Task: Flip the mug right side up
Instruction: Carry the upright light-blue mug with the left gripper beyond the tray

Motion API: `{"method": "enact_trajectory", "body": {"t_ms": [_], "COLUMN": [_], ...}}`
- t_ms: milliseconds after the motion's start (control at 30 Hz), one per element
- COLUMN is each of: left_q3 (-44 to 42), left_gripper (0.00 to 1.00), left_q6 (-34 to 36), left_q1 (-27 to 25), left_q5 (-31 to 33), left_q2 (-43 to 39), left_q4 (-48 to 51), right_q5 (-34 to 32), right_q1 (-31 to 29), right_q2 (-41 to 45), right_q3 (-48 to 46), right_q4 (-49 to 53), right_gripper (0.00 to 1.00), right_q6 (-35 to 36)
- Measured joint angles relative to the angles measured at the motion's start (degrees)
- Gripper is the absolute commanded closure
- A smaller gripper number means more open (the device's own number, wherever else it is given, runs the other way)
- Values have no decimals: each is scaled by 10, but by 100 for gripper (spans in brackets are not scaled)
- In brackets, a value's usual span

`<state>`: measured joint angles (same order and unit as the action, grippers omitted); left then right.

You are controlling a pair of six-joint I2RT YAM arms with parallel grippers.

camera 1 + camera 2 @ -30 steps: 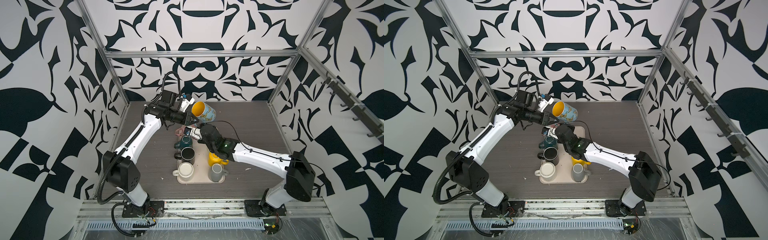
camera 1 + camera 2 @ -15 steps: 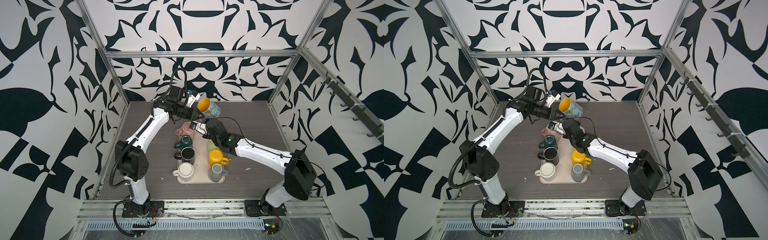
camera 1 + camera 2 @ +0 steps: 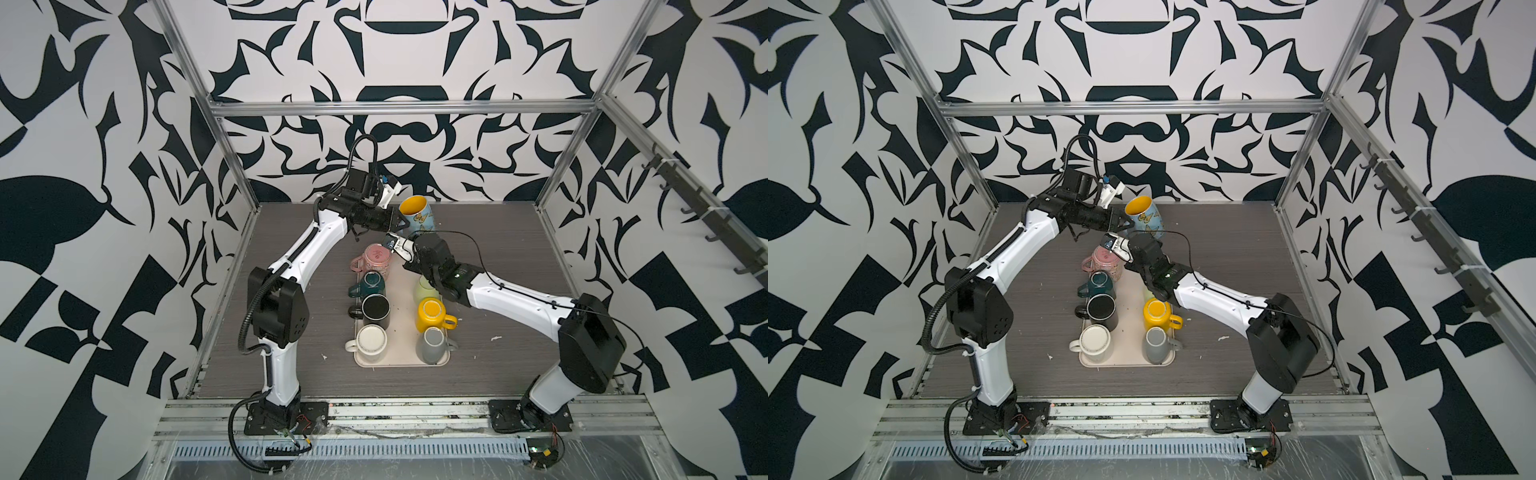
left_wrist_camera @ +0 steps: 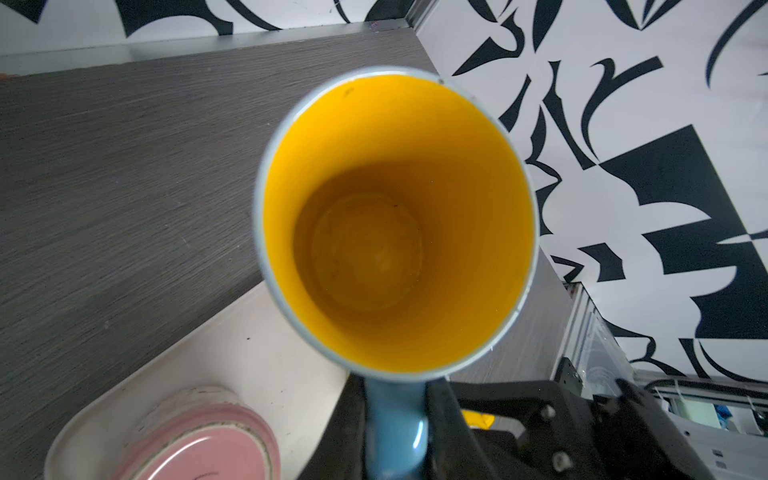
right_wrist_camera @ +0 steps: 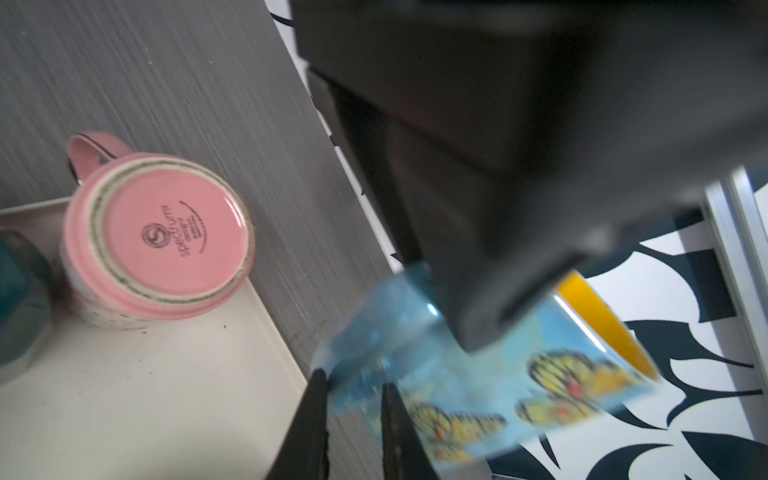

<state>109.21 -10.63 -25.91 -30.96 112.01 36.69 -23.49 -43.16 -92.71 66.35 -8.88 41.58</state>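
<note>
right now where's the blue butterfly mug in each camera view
In a top view: butterfly mug, tilted, just above centre.
In a top view: butterfly mug, likewise just above centre.
Left wrist: fills the middle, yellow inside facing the camera.
Right wrist: blurred, side-on, butterflies showing.
Shared landmark: the upside-down pink mug, in all four.

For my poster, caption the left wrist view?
Left gripper holds the blue mug by its handle, yellow inside facing us.

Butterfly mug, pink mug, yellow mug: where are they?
butterfly mug (image 3: 423, 219): a top view, on its blue painted side.
pink mug (image 5: 166, 237): right wrist view, on its upturned base.
yellow mug (image 3: 431, 311): a top view, on its top.
</note>
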Motion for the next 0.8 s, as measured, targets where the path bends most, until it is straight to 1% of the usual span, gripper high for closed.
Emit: {"method": "enact_trajectory", "body": {"t_ms": [100,167,233,533,633,800], "left_q3": [7,12,17,36,38,39], "left_gripper": [100,100,100,100,100,100], "left_q6": [-11,-16,-18,-34,-29,-31], "left_q1": [3,3,3,4,9,14], "left_q5": [8,10,10,11,14,19], "left_q2": [10,15,19,37,48,85], "left_q4": [3,3,2,-10,-9,-6], "right_q5": [2,2,3,-1,-22,-54], "right_q1": [6,9,12,21,36,59], "right_q2": [-2,-3,-3,-2,10,71], "right_q3": [0,0,0,-1,-3,-2], "right_q4": [1,3,5,4,-33,-90], "right_gripper": [85,80,80,80,80,79], "right_q6": [2,2,1,-5,-35,-64]}}
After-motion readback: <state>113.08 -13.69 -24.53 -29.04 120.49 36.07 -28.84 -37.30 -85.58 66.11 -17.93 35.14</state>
